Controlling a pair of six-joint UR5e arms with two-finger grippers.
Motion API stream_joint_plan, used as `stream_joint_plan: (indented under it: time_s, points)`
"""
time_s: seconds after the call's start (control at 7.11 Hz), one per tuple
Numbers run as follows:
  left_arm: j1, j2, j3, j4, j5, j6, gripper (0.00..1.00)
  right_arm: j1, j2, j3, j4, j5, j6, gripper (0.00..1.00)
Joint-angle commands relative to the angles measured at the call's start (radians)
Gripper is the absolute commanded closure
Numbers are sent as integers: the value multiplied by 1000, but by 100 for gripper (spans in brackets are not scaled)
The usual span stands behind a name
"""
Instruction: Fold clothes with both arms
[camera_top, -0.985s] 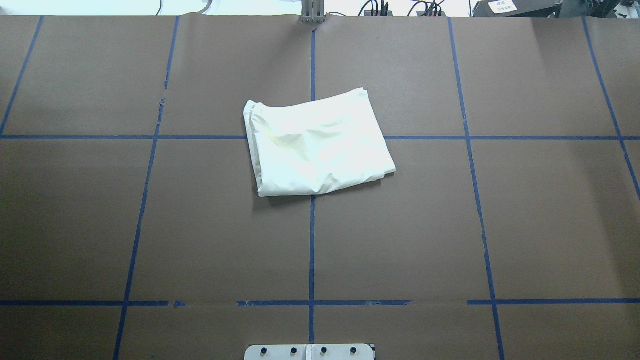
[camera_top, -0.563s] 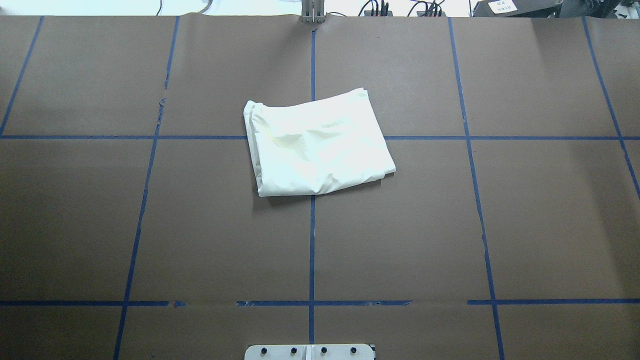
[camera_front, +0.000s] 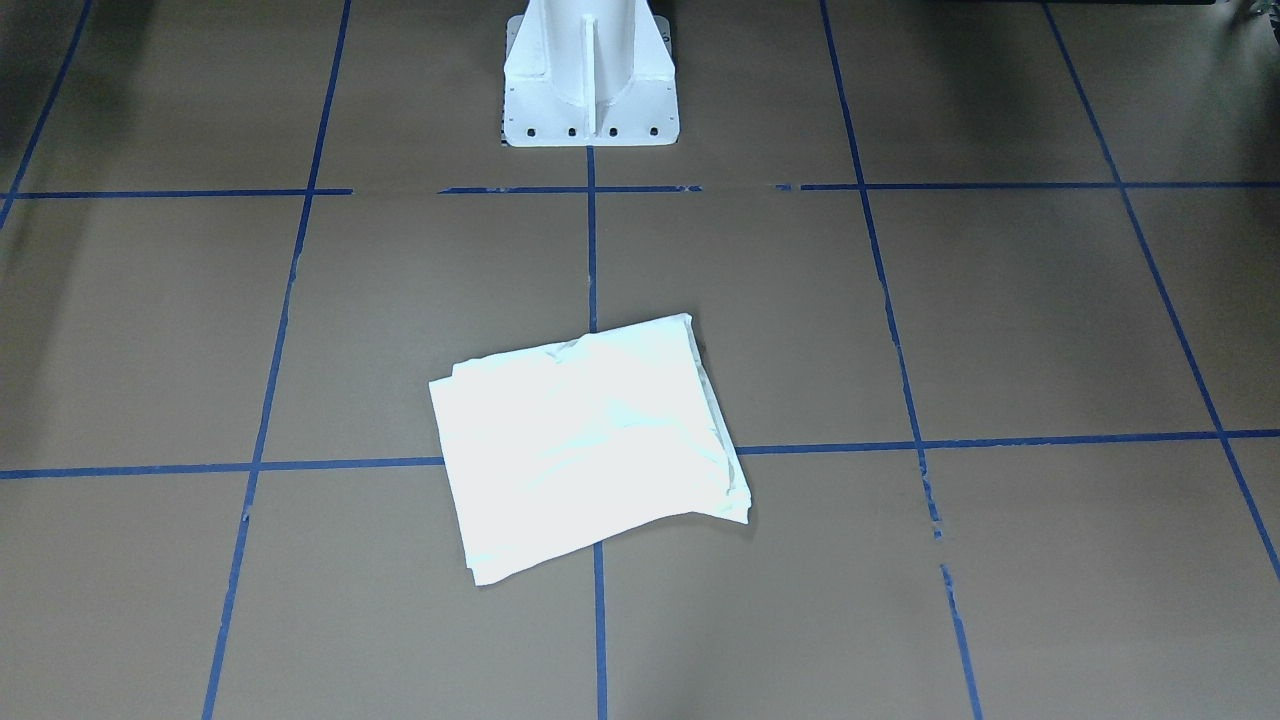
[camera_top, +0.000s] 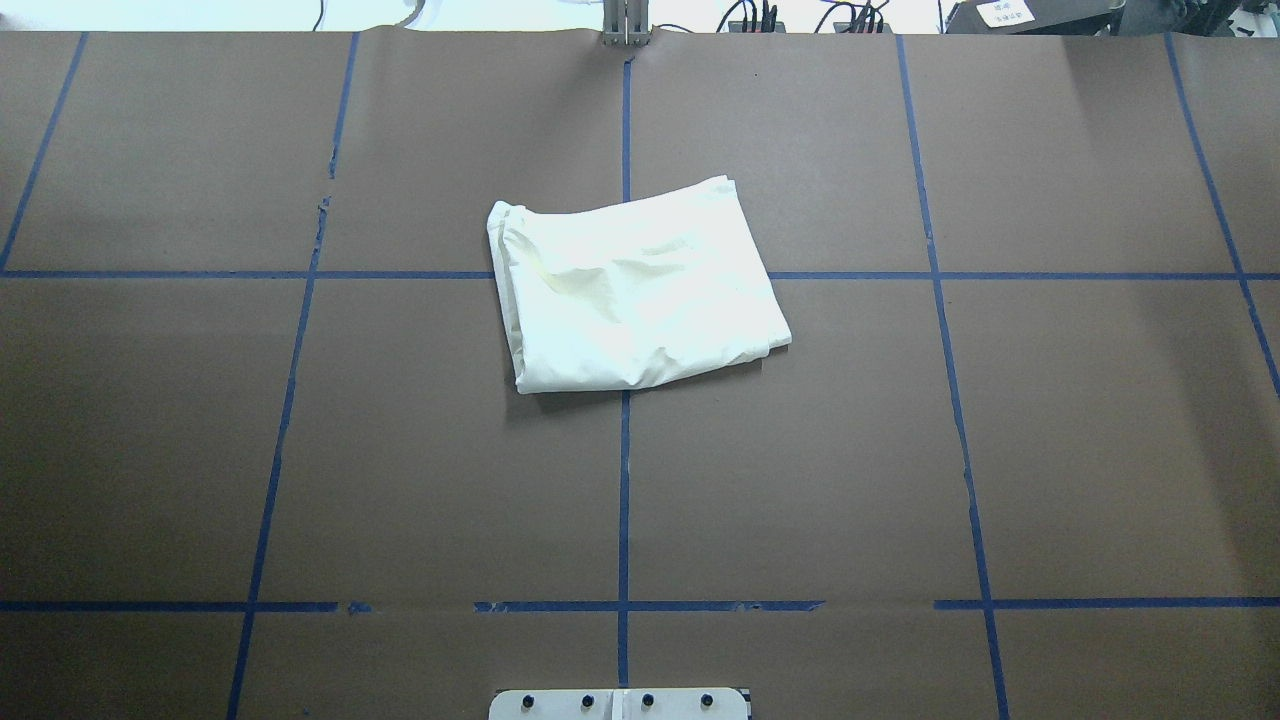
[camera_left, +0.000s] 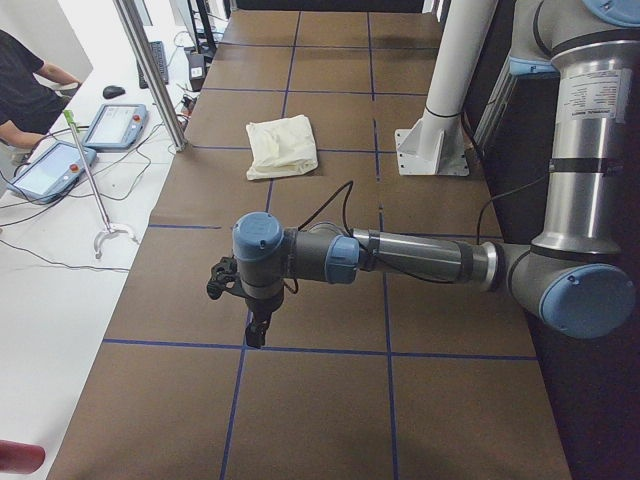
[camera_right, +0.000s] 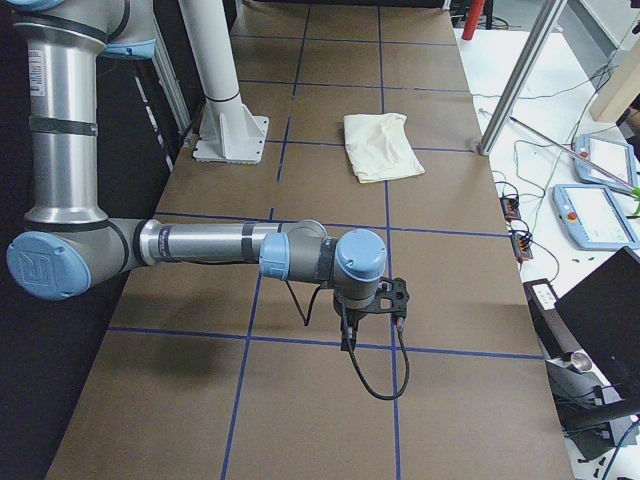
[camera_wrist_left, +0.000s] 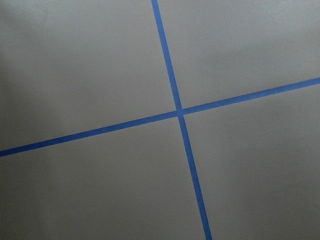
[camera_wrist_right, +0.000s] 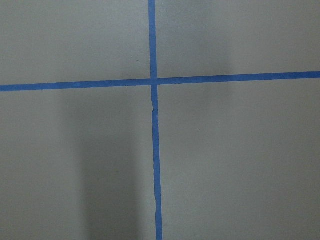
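Shirt: the cream-white shirt (camera_top: 635, 290) is folded into a rough rectangle with a plain face up and a few soft creases. It lies flat on the tabletop (camera_top: 1050, 450), straight out in front of the pedestal base (camera_front: 590, 70) and well apart from it.
Shirt and tape: it covers a crossing of the blue tape lines (camera_top: 624, 480), on the line that runs out from the pedestal base.
Left arm: the left arm (camera_left: 420, 258) stretches low and level, out to the left of the pedestal base, far from the shirt.
Left tool: the left tool (camera_left: 256, 335) points down well above the tabletop. Whether its jaws are apart or together, I cannot tell.
Right arm: the right arm (camera_right: 200, 243) mirrors it, out to the right of the pedestal base.
Right tool: the right tool (camera_right: 347, 338) points down over the tabletop, and its jaw state cannot be made out either.
Wrist views: each shows only a tape crossing on brown tabletop.
Beyond the tabletop: a person (camera_left: 25, 80) stands by handheld control screens (camera_left: 115, 125), farther out from the pedestal base than the shirt.
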Motion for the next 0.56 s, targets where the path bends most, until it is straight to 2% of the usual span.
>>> stream_joint_plan:
  time_s: [0.0,0.42]
  points:
    - [0,1,1,0,0,0,0,0,1,0,0,0,0,0]
    - [2,-1,1,0,0,-2,0,0,0,0,0,5,0,0]
